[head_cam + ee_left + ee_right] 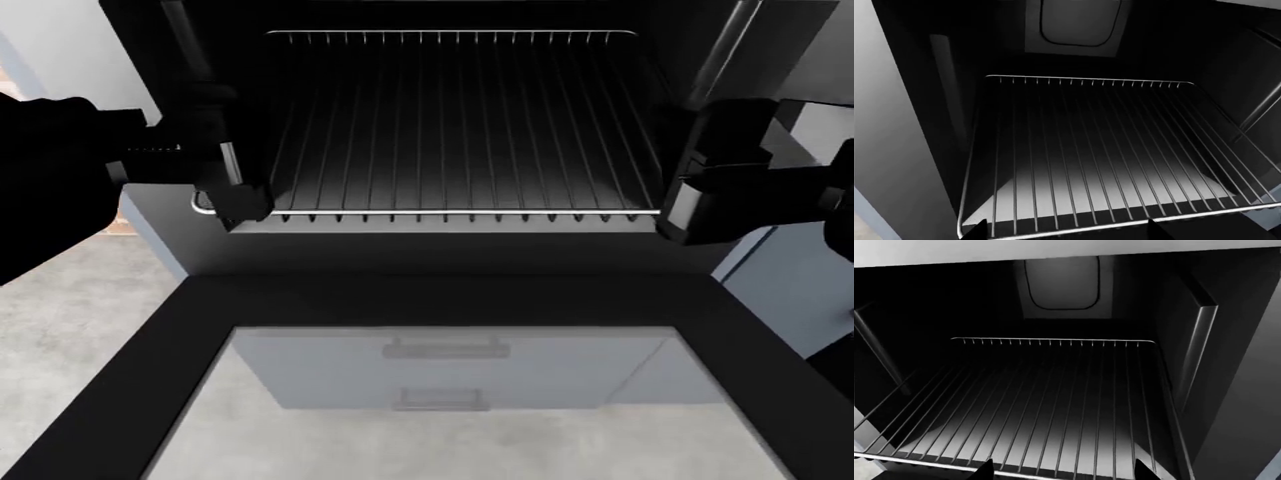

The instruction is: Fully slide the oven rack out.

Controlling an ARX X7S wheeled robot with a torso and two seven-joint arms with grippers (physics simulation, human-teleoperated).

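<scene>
The oven rack (454,130), a silver wire grid, lies flat inside the black oven (147,30), its front bar near the oven's mouth. My left gripper (238,200) is at the rack's front left corner and my right gripper (687,205) at its front right corner. In the left wrist view the rack (1107,160) fills the frame and the open gripper (1064,231) has its two dark fingertips wide apart either side of the front bar. In the right wrist view the rack (1047,410) shows the same way, the gripper (1063,472) open at the front bar.
The black oven door (187,300) is folded down flat in front of me, with a pale glass window (454,400) showing grey drawers below. Grey-blue cabinet sides (787,280) flank the oven. The oven's back wall has a pale rounded panel (1074,22).
</scene>
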